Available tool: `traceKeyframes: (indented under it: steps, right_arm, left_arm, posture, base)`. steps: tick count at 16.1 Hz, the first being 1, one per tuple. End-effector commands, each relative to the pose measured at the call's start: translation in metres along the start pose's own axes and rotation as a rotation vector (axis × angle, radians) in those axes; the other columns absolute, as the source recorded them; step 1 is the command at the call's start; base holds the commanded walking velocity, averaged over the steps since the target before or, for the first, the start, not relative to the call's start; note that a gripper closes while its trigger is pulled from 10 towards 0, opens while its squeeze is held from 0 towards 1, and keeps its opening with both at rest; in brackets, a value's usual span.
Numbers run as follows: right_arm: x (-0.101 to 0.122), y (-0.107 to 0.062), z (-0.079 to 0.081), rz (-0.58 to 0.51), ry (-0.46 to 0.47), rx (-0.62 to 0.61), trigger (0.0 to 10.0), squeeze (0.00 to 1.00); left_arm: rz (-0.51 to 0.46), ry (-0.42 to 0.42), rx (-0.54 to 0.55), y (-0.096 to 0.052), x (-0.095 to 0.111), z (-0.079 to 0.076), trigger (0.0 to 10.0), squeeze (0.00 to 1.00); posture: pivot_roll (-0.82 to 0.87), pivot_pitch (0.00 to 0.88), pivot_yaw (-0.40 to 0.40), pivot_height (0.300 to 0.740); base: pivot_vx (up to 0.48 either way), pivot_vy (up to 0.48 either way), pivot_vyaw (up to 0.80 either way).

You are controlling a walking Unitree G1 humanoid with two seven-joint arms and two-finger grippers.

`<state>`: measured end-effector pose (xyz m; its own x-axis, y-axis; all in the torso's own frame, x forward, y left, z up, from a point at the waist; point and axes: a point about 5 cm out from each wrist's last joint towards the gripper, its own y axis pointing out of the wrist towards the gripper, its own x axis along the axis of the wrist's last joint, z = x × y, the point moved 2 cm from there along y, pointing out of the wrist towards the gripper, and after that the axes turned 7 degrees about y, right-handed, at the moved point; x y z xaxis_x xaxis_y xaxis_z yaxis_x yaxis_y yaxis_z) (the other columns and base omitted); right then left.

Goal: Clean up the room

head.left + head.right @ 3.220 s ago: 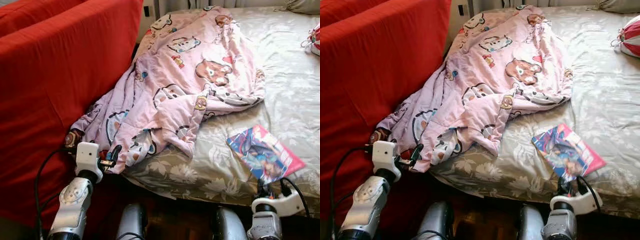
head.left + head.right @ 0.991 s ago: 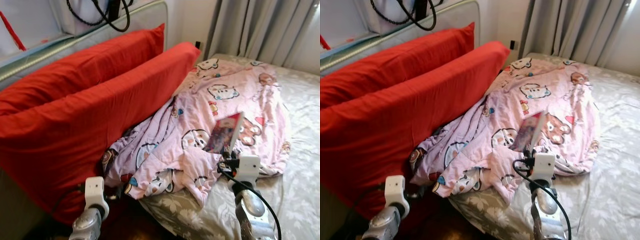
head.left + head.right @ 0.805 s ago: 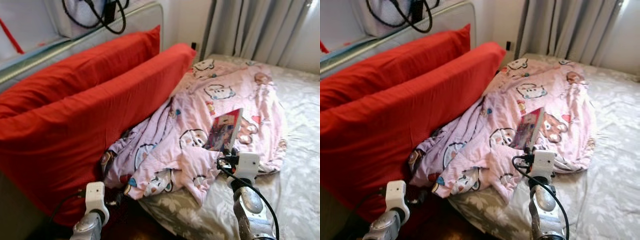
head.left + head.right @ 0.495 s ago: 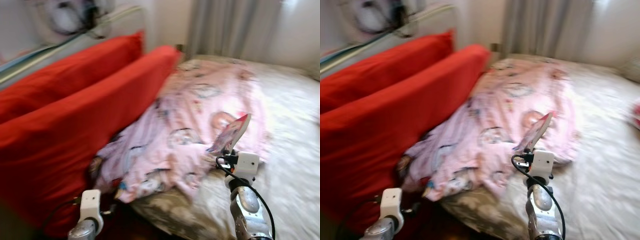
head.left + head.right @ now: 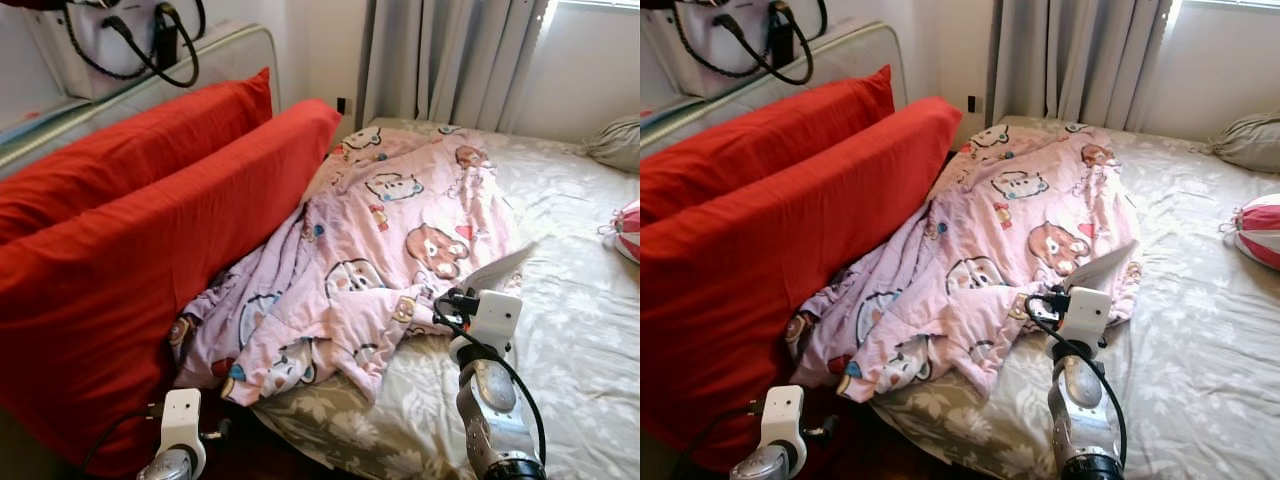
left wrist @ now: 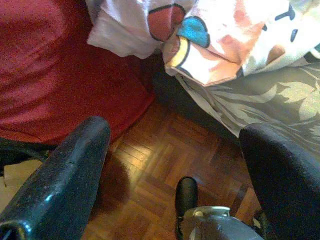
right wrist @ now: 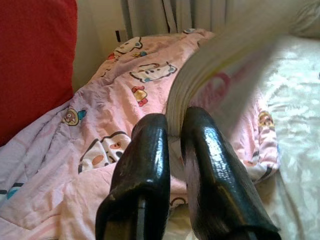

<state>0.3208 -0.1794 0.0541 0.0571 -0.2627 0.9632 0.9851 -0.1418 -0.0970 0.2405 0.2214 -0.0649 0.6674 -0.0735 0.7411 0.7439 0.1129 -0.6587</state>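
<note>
Silver arms, white wrists, black cables.

I've got the thin glossy magazine point(image 7: 220, 75) pinched at a corner, tilted up. It's above the rumpled pink cartoon-print blanket point(image 5: 400, 230).

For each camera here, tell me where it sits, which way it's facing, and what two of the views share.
Left eye view: on the head, looking forward and down at the bed, pink blanket and red cushions; both arms show below.
Right eye view: same head, same scene, slightly offset.
Left wrist view: looks along the open left gripper down at the wooden floor by the bed's edge.
Right wrist view: looks along the right gripper, shut on a book, over the blanket.
Shared: the right wrist and eye views both show the book and blanket.
</note>
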Motion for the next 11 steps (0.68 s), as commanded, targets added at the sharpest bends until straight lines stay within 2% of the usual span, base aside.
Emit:
traceKeyframes:
  steps: [1, 5, 11]
  right_arm:
    - [0.0121, 0.0053, 0.0037, -0.044, 0.024, 0.009, 10.0, 0.00]
    - [0.0034, 0.0051, -0.0003, 0.012, -0.023, -0.021, 10.0, 0.00]
    - [0.0066, 0.0060, -0.0006, -0.011, -0.019, -0.038, 10.0, 0.00]
  left_arm:
    - [0.010, 0.018, 0.002, 0.0005, 0.0005, 0.0010, 10.0, 0.00]
    - [0.005, 0.029, -0.002, 0.0017, 0.0039, -0.0011, 10.0, 0.00]
    - [0.026, 0.043, 0.001, -0.0008, -0.0046, 0.0014, 10.0, 0.00]
  posture:
    - [0.02, 0.000, 0.018, 0.740]
    - [0.01, 0.000, 0.021, 0.740]
    - [0.02, 0.000, 0.022, 0.740]
  base:
    - [0.000, 0.000, 0.00]
    - [0.000, 0.000, -0.60]
    - [0.000, 0.000, 0.00]
